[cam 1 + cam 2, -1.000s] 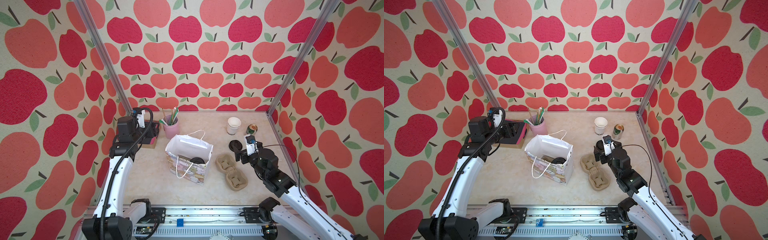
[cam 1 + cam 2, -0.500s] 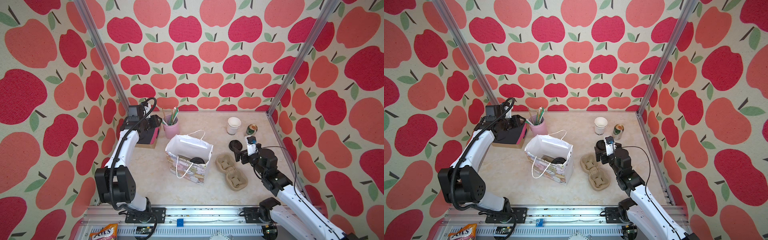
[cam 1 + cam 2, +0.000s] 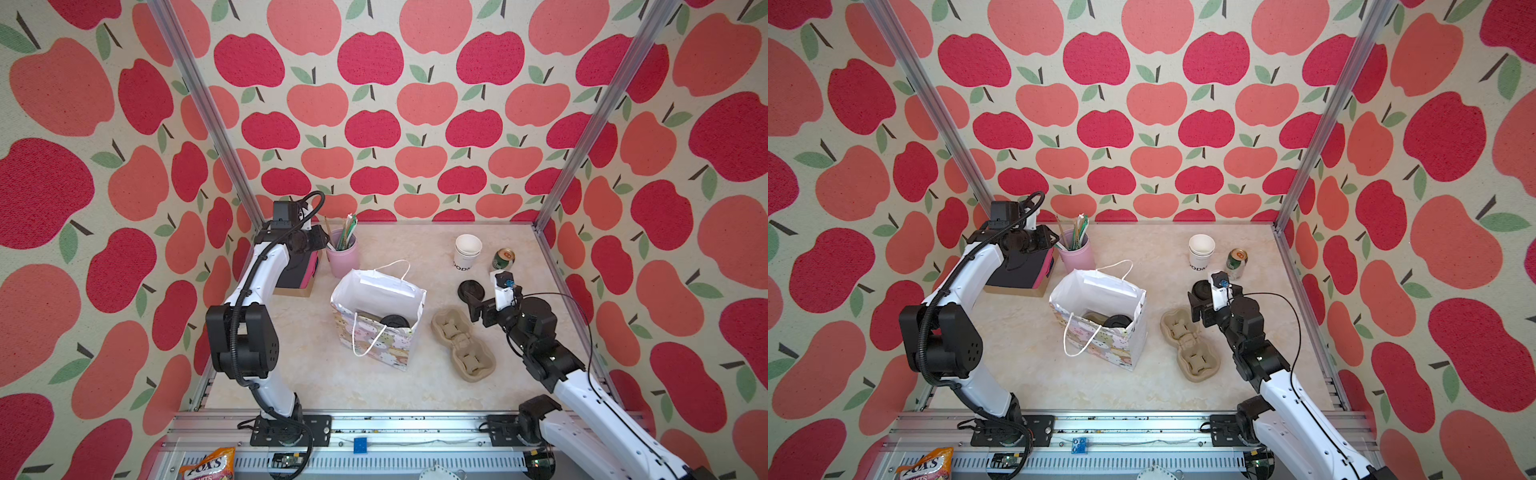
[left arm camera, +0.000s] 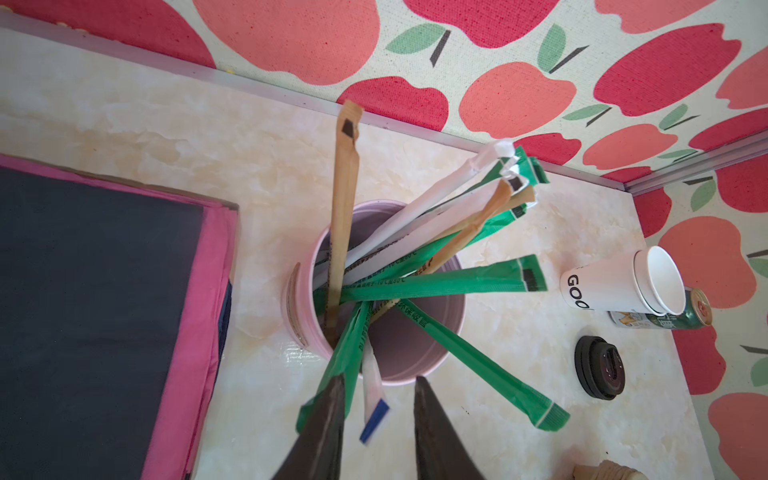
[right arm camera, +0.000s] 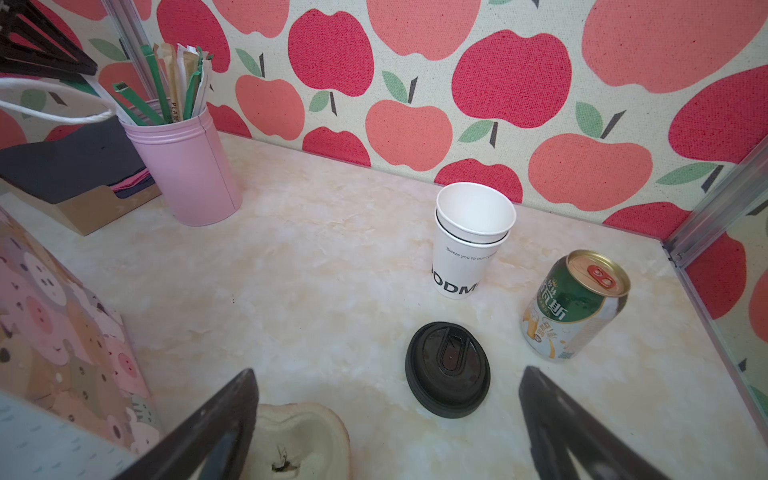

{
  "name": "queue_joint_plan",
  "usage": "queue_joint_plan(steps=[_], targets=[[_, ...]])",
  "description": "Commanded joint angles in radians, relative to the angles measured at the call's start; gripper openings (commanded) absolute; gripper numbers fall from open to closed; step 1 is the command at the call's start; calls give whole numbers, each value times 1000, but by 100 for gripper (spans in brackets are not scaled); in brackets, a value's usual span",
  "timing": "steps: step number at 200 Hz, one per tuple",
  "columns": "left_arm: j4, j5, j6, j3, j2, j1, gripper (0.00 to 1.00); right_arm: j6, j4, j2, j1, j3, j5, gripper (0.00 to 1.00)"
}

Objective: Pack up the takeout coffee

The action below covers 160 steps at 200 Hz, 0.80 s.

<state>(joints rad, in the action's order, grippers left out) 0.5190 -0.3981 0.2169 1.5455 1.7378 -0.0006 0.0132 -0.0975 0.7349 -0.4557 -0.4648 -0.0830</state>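
Left gripper (image 4: 379, 380): shifts off the napkin box (image 3: 297, 270) to the pink cup (image 3: 343, 259); jaws narrowing, not yet clenched, astride a blue-tipped wrapped stick (image 4: 374, 415)
Takeout coffee (image 3: 394, 321): in the paper bag (image 3: 382, 349), only its black top showing, so probably extras remain
Right gripper (image 5: 388, 370): spread wide above the loose lid (image 5: 448, 370)

A lab booth staged as a café counter: apple-print fabric walls (image 3: 415, 166) on aluminium posts (image 3: 202, 104) enclose a marble-look tabletop (image 3: 316, 374), with robot arms (image 3: 257, 286) bolted to a slotted rail (image 3: 415, 428) at six o'clock. A pink tin of sachet sticks (image 3: 345, 259) stands at eleven o'clock, stacked paper cups (image 3: 466, 253) at one.
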Motion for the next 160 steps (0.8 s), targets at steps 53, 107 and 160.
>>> queue_joint_plan(steps=[53,107,160], targets=[[35,51,-31,46,-16,-7,0,22,-19,-8,8,18,20,99],[86,85,-62,81,-131,-30,0,25,-11,-16,9,18,21,99],[166,148,-90,126,-267,-47,0,25,-8,-15,9,18,23,99]])
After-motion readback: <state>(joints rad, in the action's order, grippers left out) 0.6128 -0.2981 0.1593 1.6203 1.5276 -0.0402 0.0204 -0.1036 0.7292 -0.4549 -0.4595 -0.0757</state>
